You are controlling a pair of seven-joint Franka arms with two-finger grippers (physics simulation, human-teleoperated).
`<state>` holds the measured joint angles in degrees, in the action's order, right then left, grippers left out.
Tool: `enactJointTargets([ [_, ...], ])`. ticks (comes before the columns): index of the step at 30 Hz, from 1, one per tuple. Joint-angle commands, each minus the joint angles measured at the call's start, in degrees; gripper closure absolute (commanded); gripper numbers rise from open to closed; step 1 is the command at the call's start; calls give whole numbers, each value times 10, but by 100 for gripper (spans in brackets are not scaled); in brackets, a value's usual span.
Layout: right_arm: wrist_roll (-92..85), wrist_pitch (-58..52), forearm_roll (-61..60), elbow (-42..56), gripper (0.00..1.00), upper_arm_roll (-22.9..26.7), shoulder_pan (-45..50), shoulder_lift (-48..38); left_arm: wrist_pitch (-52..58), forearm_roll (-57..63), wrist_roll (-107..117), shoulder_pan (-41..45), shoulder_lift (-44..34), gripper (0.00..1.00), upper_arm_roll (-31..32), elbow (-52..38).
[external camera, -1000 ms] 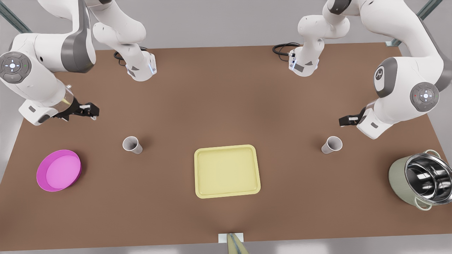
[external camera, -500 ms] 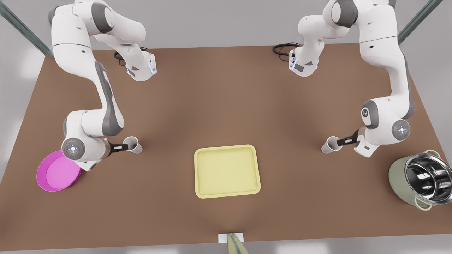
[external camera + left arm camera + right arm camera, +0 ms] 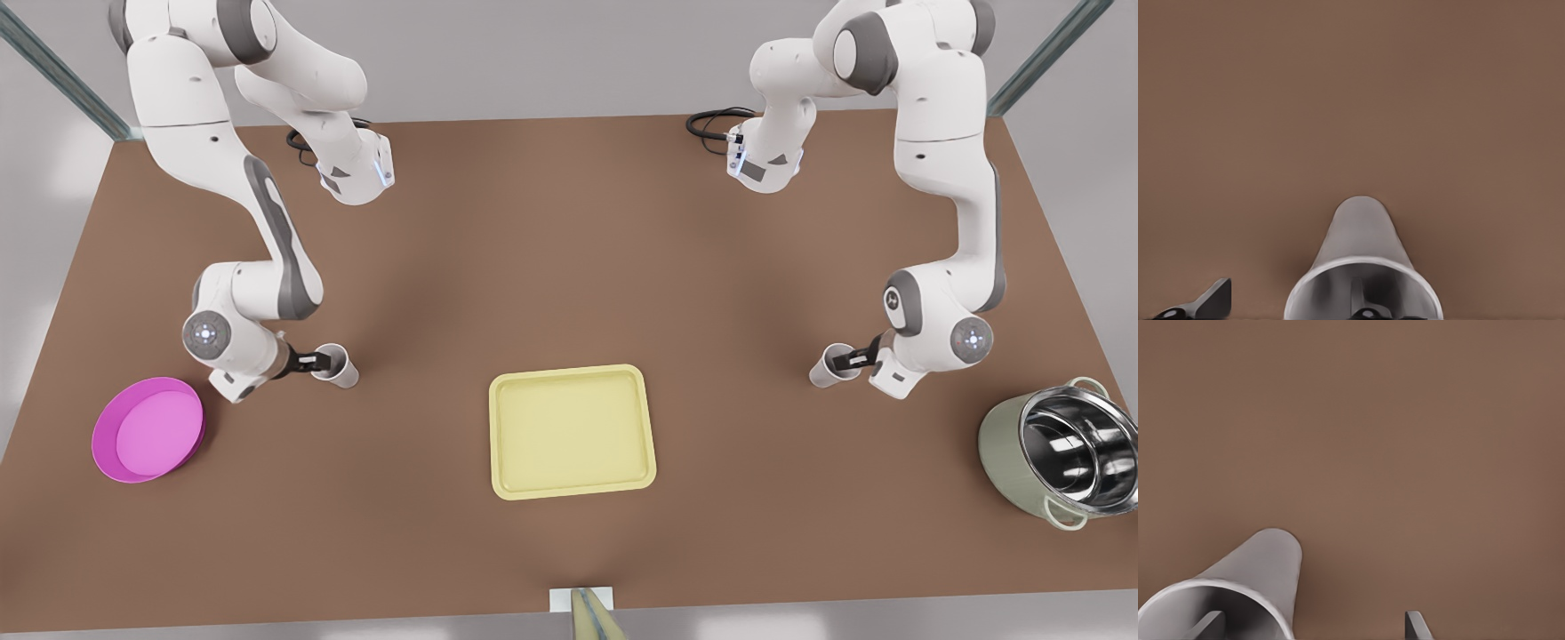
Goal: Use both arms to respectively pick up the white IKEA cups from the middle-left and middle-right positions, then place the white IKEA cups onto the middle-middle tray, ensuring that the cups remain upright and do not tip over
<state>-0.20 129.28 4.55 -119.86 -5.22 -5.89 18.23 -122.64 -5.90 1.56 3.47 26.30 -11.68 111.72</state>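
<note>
Here each gripper [image 3: 322, 362] [image 3: 849, 359] straddles cup [image 3: 336, 365] [image 3: 831, 365] rim, unclosed.

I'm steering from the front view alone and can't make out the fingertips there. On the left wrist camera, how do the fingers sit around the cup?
Observer: The left gripper is open and straddles the wall of the cup, with one finger inside the mouth and the outer finger beside it.
Operator: Does that outer finger touch the wall?
Observer: No, a strip of bare table shows between them.
Operator: And the right wrist camera?
Observer: Much the same. The right gripper is open, with one finger inside the second cup and the other well apart from its wall.
</note>
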Motion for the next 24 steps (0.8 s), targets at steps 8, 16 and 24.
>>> enactJointTargets([
  [8, -3, 44, -2, -27, 0, -1, 0, -3, -5, -48, 49, 6, 0, 79, 3, -1],
  [16, -3, 50, -2, -26, 4, -1, 0, 21, 62, -49, 153, 44, -13, 79, 87, -125],
  [24, -3, 46, -1, -17, 79, -5, 5, 29, 57, -50, 424, 135, 77, 79, 190, -239],
])
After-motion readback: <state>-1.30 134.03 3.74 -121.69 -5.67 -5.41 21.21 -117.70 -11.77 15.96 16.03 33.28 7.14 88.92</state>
